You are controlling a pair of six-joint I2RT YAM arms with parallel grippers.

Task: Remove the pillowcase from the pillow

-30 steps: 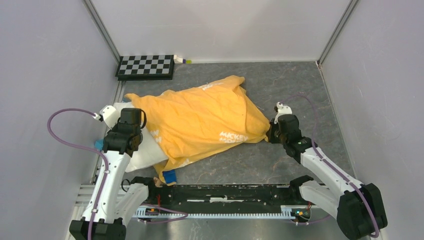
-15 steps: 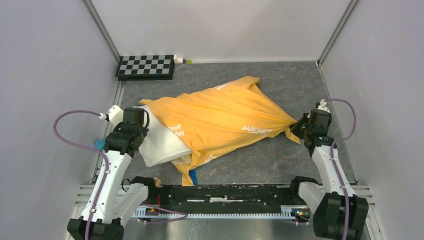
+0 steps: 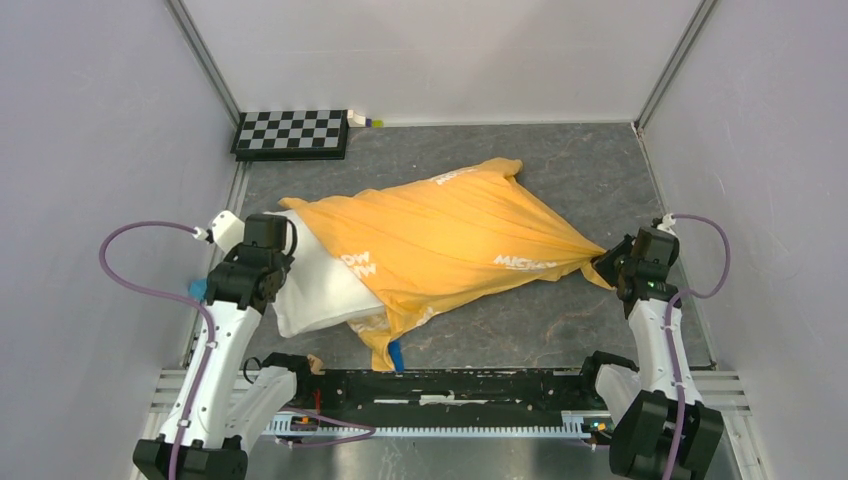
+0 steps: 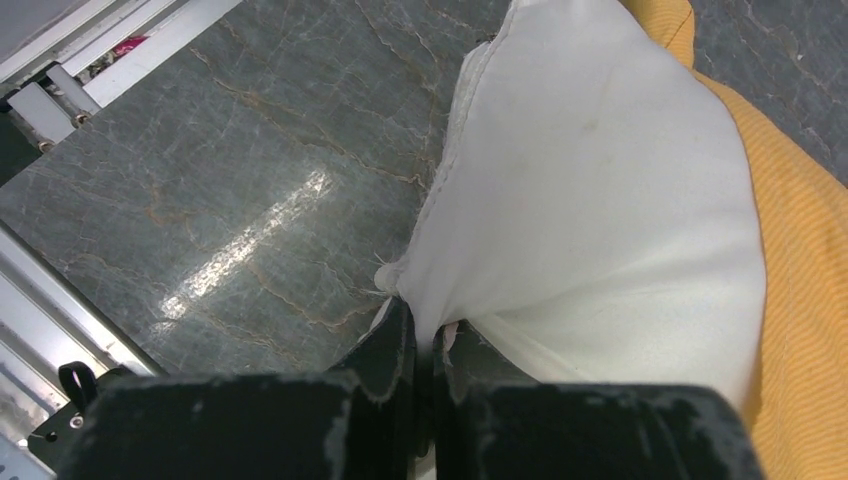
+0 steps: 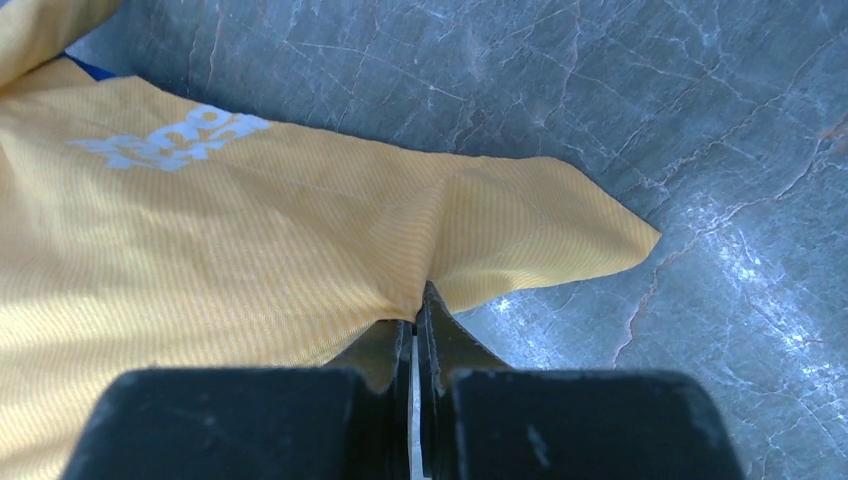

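Site I'm driving: a robot lab test cell, not a home.

Evidence:
- Plain grey panel walls (image 3: 100,120) close three sides, joined by aluminium posts (image 3: 205,60).
- A checkerboard (image 3: 291,133) calibration target sits by the far wall.
- The grey stone-pattern counter (image 3: 560,170) has a black rail (image 3: 440,385) and slotted metal framing at its near edge.
- The left arm (image 3: 215,340) and right arm (image 3: 655,340), white and black, are mounted there, with purple cables (image 3: 130,270) looping off them.
- The pillow (image 3: 315,285) and pillowcase (image 3: 450,240) lie straight on the counter.
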